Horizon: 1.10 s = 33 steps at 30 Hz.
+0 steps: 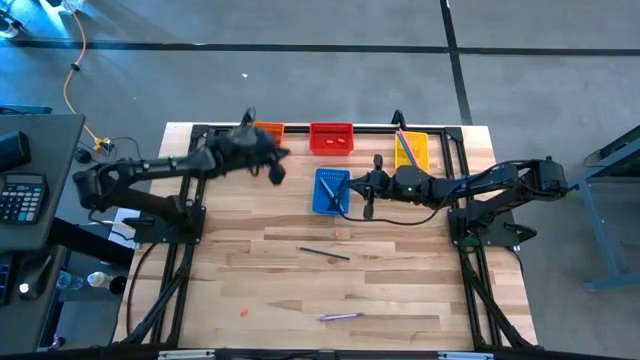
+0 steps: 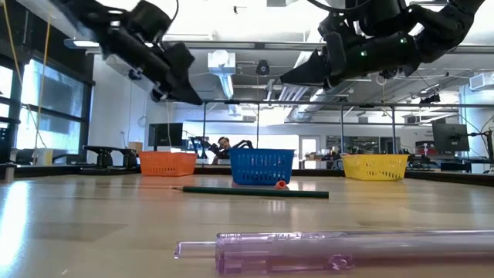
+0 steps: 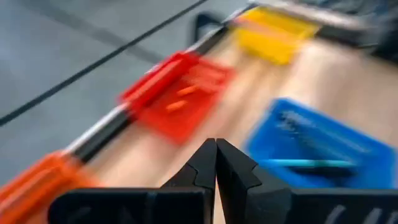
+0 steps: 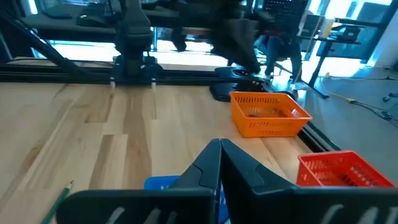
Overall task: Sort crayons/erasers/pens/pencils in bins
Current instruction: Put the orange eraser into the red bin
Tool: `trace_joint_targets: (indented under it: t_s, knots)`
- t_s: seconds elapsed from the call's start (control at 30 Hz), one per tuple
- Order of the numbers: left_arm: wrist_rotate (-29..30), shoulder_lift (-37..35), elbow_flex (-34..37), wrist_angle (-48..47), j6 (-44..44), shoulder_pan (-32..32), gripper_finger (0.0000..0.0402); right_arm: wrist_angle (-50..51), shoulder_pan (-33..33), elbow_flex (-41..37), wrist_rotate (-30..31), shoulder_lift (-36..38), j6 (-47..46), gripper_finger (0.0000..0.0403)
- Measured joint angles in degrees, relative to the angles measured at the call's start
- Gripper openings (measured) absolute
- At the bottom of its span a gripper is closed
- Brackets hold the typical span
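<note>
On the pale wooden bench (image 1: 400,300) four small plastic mesh bins stand near the far edge: the orange bin (image 1: 268,130), the red bin (image 1: 331,138) and the yellow bin (image 1: 411,150) in one row, and the blue bin (image 1: 331,190) a little more toward the middle. The left gripper (image 1: 276,165) hangs in the air between the orange bin and the blue bin, and its jaws are closed on nothing, as the left wrist view shows. The right gripper (image 1: 358,187) is just beside the blue bin, on the side of the yellow one, and its jaws are also pressed together and empty. Inside the blue bin lies a long teal pen (image 3: 308,163), and some short orange-red erasers (image 3: 180,98) lie in the red bin. The yellow bin holds long sticks, but I cannot tell which kind. On the open bench lie a thin dark green pencil (image 1: 325,253), a tiny orange-red eraser (image 1: 338,235) near it, another small eraser (image 1: 243,312) toward the front left, and a clear purple pen (image 1: 340,316) close to the front edge.
</note>
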State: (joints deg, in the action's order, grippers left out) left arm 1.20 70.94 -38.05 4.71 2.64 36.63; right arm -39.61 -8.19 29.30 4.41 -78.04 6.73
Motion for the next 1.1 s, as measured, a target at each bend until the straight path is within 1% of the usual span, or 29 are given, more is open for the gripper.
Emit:
trace_joint_targets:
  t_s: [0.07,0.13,0.2,0.3,0.37,0.43,0.5,0.6,0.7,0.77,0.93,1.1]
  knots:
    - [-1.71,-1.34,4.61,8.01,0.15,-3.40,0.0000,0.42,0.20,0.04,1.24,0.00,0.21,0.0000]
    - [-3.20,-1.70,9.18,17.60,0.21,-6.41,0.0000,4.55,0.98,1.31,3.13,0.03,0.21,0.0000]
    - [-3.49,-1.53,13.80,27.87,0.23,-9.05,0.0000,12.19,2.65,3.85,5.60,0.45,0.12,0.0000]
    - [-3.77,-0.60,19.68,41.68,0.24,-12.01,0.0000,26.70,6.10,9.14,9.04,0.45,-1.59,0.0000]
    - [-3.75,-0.15,22.64,48.56,0.19,-13.37,0.0000,34.60,8.54,12.31,9.11,0.44,-4.93,0.0000]
    - [-3.73,-0.15,24.64,53.37,0.17,-14.24,0.0000,40.54,11.44,14.92,9.03,0.46,-9.49,0.0001]
    - [-3.73,-0.15,25.87,55.91,0.17,-14.65,0.0000,46.07,14.36,16.85,9.18,0.44,-14.32,0.0005]
    - [-3.55,-0.13,26.77,56.94,-0.80,-14.68,0.0000,50.14,18.44,19.55,12.02,-0.71,-21.41,0.0022]
    - [-3.14,-0.11,26.89,56.88,-1.82,-14.68,0.0000,53.36,21.30,23.25,14.02,-3.85,-27.03,0.0049]
    - [-3.13,-0.11,26.89,56.94,-1.80,-14.67,0.0000,56.05,22.55,26.23,15.28,-6.82,-29.16,0.0070]
    - [-3.14,-0.11,26.89,57.07,-1.36,-14.68,0.0000,61.73,23.29,33.90,15.61,-16.44,-32.83,0.0116]
    - [-3.11,-0.11,26.89,56.90,-1.38,-14.68,0.0000,67.24,22.20,39.21,11.37,-24.76,-42.59,0.0142]
